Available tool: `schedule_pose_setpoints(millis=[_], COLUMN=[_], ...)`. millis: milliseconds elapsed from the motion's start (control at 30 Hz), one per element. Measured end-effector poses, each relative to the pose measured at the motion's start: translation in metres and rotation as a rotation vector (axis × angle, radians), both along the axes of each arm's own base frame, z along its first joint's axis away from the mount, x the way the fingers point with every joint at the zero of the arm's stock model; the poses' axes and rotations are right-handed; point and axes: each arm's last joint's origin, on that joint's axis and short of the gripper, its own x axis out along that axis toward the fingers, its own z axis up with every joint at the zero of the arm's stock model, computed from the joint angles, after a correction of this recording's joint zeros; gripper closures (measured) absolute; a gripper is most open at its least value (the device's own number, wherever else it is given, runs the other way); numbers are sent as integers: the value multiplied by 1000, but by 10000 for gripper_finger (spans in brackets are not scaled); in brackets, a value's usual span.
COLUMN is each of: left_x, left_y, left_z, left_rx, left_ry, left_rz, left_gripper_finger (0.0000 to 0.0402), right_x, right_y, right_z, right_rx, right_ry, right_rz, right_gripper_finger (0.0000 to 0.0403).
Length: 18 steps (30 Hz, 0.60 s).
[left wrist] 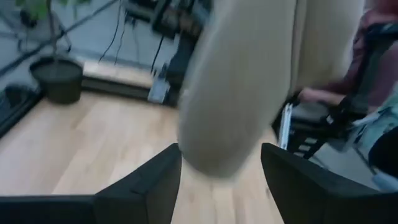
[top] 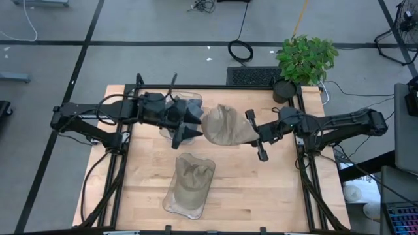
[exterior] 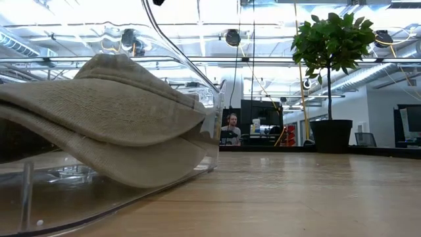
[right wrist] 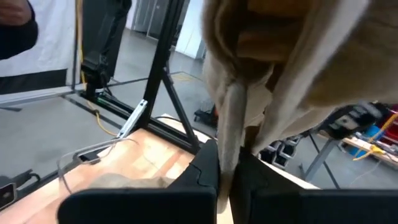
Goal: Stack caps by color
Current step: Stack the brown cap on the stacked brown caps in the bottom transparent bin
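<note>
A tan cap [top: 225,125] hangs in the air over the table's far middle, between my two grippers. My right gripper [top: 253,134] [right wrist: 227,180] reaches in from the right and is shut on it. My left gripper [top: 194,124] [left wrist: 221,168] comes from the left and is open; its fingers stand on either side of the tan cap's [left wrist: 242,81] rounded end. Other tan caps [top: 192,176] [exterior: 99,112] lie stacked in a clear bin [top: 171,196] near the front edge. Below my left gripper stands a second clear bin [top: 192,99] holding something blue-grey, mostly hidden. My right gripper pinches a folded edge of the tan cap [right wrist: 231,134] between its two fingers, coming level from the table's right side. The cap is lifted clear of the table and bulges out beyond the fingers. Whether my left gripper touches the cap, I cannot tell.
A potted plant [top: 304,59] [exterior: 332,46] stands at the table's far right corner. Bare wood shows on the right and near left of the table. The near bin's wall [exterior: 210,118] blocks much of the low view. A person [exterior: 230,128] sits far behind.
</note>
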Motion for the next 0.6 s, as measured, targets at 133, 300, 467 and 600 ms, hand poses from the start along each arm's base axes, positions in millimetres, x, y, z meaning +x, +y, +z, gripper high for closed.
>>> schedule_pose_setpoints(millis=[133,300,467,600], left_x=[2,10,21,22], left_y=[-1,-2,-6,-11], left_z=[8,2,-4,-3], left_rx=[-34,-76,-94,-93], left_ry=[-79,-64,-65,-78], left_rz=[-42,-41,-107,-134], left_gripper_finger=[176,185,197,222], right_x=[0,0,1,1], right_y=[4,7,7,7], right_z=[-1,-1,-3,-3], right_rx=[-1,-5,-7,-6], right_ry=[4,6,14,13], right_rz=[19,29,53,54], right_gripper_finger=[403,403,403,403])
